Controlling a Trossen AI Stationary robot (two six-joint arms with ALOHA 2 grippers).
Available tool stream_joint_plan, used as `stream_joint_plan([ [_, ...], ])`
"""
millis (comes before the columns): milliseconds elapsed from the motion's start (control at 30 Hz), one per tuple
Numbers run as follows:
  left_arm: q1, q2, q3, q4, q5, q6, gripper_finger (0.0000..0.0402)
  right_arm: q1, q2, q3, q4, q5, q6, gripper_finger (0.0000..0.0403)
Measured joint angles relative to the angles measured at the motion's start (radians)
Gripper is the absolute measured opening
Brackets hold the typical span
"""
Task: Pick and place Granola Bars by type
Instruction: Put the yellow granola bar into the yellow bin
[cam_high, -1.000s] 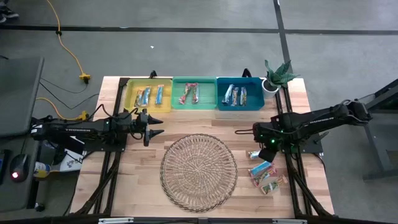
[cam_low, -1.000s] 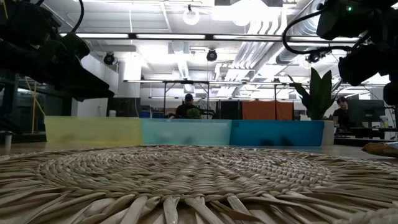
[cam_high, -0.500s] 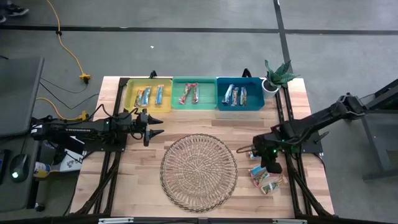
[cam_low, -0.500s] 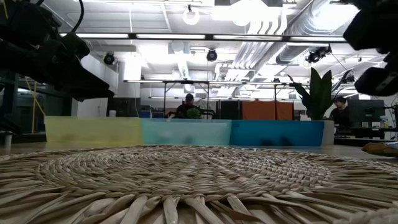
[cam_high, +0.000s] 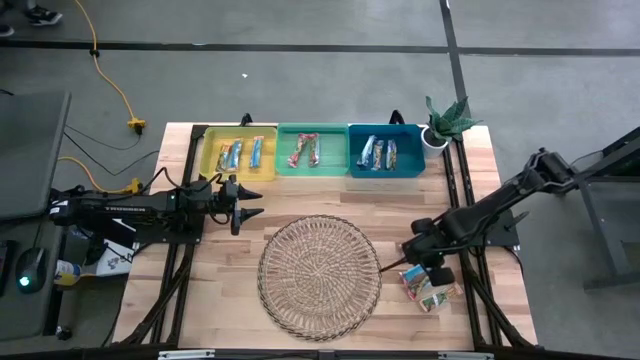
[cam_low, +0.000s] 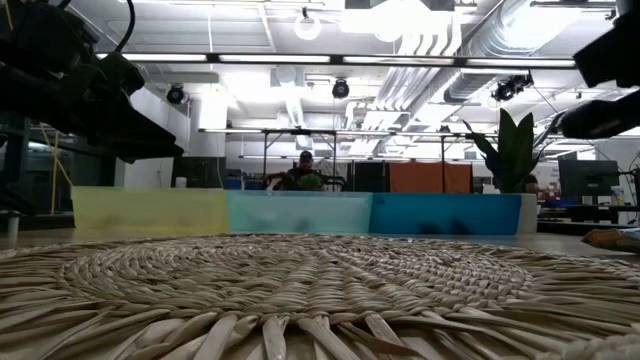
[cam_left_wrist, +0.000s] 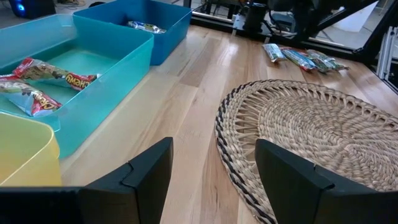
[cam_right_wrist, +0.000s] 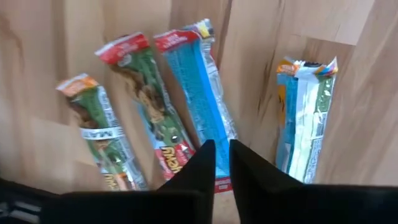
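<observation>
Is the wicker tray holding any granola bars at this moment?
No. In the high view the wicker tray is bare; the loose granola bars lie on the table beside it.

Three bins (cam_high: 312, 150) side by side behind wicker tray (cam_high: 320, 276), loose granola bars (cam_high: 428, 284) right of tray, plant (cam_high: 444, 120) right of bins

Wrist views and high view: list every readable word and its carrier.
"MA": upside down, on the white band of the outermost green bar; rest unreadable.
Red logo on the neighbouring green bar: blurred.
Yellow lettering on the binned red bar: blurred.
White lettering on the left arm: too small.
</observation>
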Motion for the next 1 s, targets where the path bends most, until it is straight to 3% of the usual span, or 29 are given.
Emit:
stream_joint_plan([
  [367,0.0,0.0,0.0,0.0,0.0,0.0,0.0224,-0.04,0.02,0.0,0.005,0.12,-0.008,0.0199],
  [500,0.0,0.0,0.0,0.0,0.0,0.0,0.0224,-0.064,0.02,0.0,0.017,0.182,-0.031,0.0239],
  [1000,0.0,0.0,0.0,0.0,-0.001,0.0,0.0224,-0.121,0.02,-0.083,0.133,0.141,0.018,0.0248],
])
